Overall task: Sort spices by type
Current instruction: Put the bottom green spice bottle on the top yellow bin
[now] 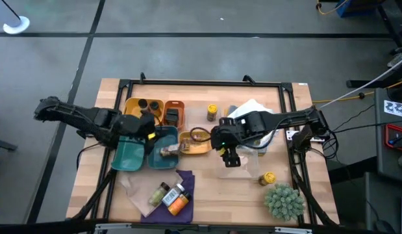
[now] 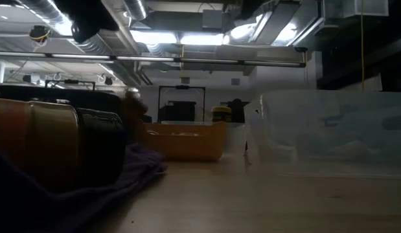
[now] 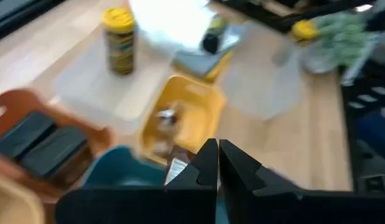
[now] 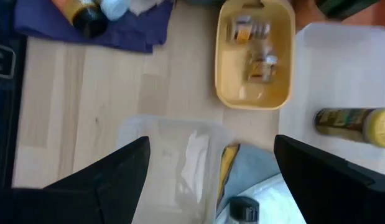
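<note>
Landmark: we placed everything from the yellow tray (image 1: 202,147) at the table's middle.
Left gripper (image 3: 218,163): it hung over the teal tray (image 1: 128,155), just left of the yellow tray; its fingers (image 3: 208,163) were closed on a small spice packet with a white label.
Right gripper (image 1: 230,158): it hovered just right of the yellow tray, jaws spread wide and empty, over a clear lid (image 4: 173,155).
Spices: two small packets (image 4: 257,46) lay inside the yellow tray; a yellow-capped jar (image 1: 212,112) stood just behind it; another yellow-capped jar (image 1: 269,177) sat well to the right, near the plant (image 1: 284,200); three bottles (image 1: 171,195) lay on the purple cloth (image 1: 181,179) in front of the tray.
Key relation: we judged the bottles on the cloth the likeliest next pick; they lay forward of both grippers, long axes running diagonally, roughly as near one arm as the other.
Hidden: the orange tray's (image 1: 174,113) dark contents were hard to identify; the low view was blocked by the cloth and a bottle; motion blur hid the labels, so we could not tell the spice types.
</note>
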